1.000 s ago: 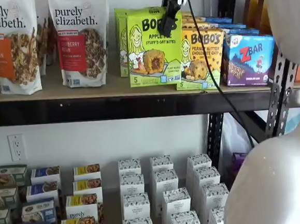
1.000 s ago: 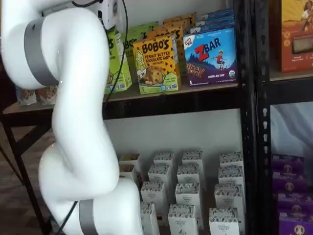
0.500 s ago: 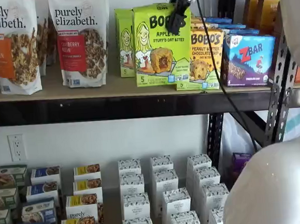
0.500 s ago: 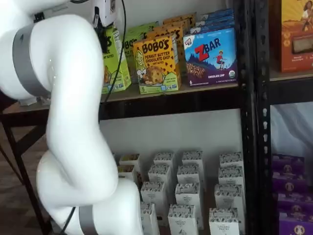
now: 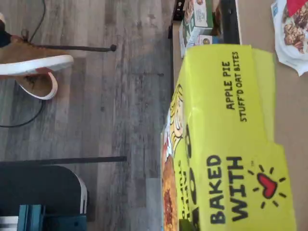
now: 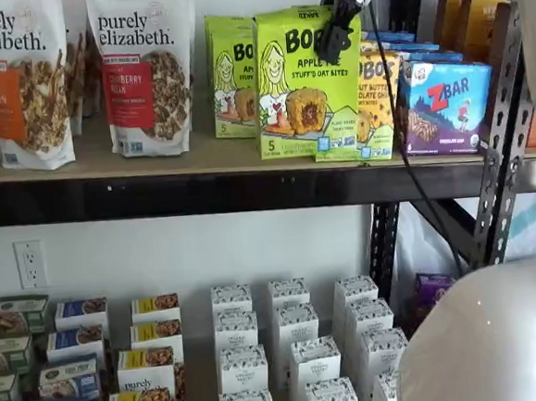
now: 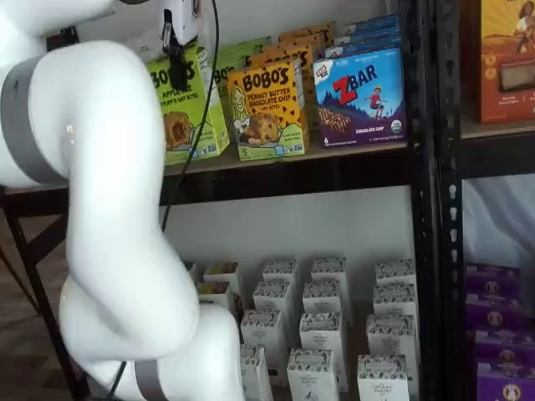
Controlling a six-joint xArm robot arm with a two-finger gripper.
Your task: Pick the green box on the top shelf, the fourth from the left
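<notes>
Closed on the green box [image 6: 310,81], our gripper [image 6: 334,37] hangs from the top edge of a shelf view, right of centre, its black fingers [image 6: 331,39] pinching the box's upper right part with a cable trailing down beside them. We see the same grip in both shelf views: in the other one the gripper [image 7: 176,73] sits at the upper left of the frame, fingers down over the top of the box [image 7: 180,109].

The box stands upright at the front of the top shelf [image 6: 248,188], its bottom edge at the black front beam. It overlaps the yellow-orange box [image 6: 376,99] to its right. A second green box [image 6: 233,78] stands just behind and to its left. Further right is the blue box [image 6: 443,105], and in the upper left of that frame are two granola bags [image 6: 145,71].

From the wrist view the green box [image 5: 226,144] fills the right half of the frame, turned sideways, with wooden floor [image 5: 96,96] on the left. We cannot see the fingers there.
</notes>
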